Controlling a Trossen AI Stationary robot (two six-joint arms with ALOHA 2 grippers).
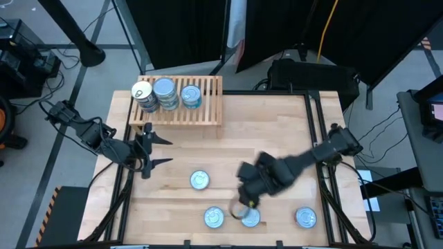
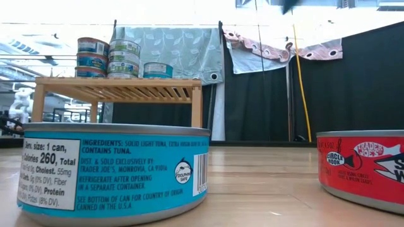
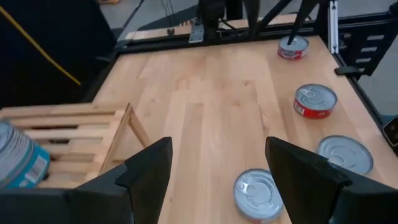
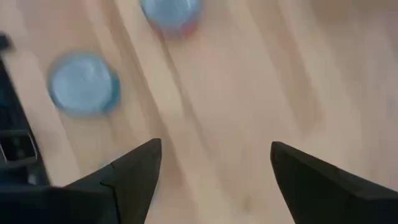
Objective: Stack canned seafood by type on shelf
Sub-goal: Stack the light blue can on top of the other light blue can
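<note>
The right gripper (image 1: 243,205) hangs well above the near middle of the table (image 1: 277,131), its two dark fingers (image 4: 134,168) spread wide with bare wood between them and nothing held. It points toward the near edge, and its tips cover part of a tin (image 1: 250,217) lying flat there, but they do not touch it. A second flat tin (image 1: 214,218) sits just left of that one, a third (image 1: 305,218) well to the right, and a fourth (image 1: 199,180) lies alone farther in. All are low round cans with silvery ring-pull lids facing up; the low view shows a blue paper label on one (image 2: 113,173) and a red label on another (image 2: 363,167), the latter cut off by the picture's edge. The left gripper (image 1: 159,151) waits at the table's left side, pointing right, fingers wide apart and empty. Just beyond it stands the shelf (image 1: 208,111), a low rack of pale wooden slats with its long axis running left to right at the far left. Upright on its left part are a stack with a cream lid (image 1: 142,92), a stack beside it (image 1: 165,90) and a lower can (image 1: 191,95).
</note>
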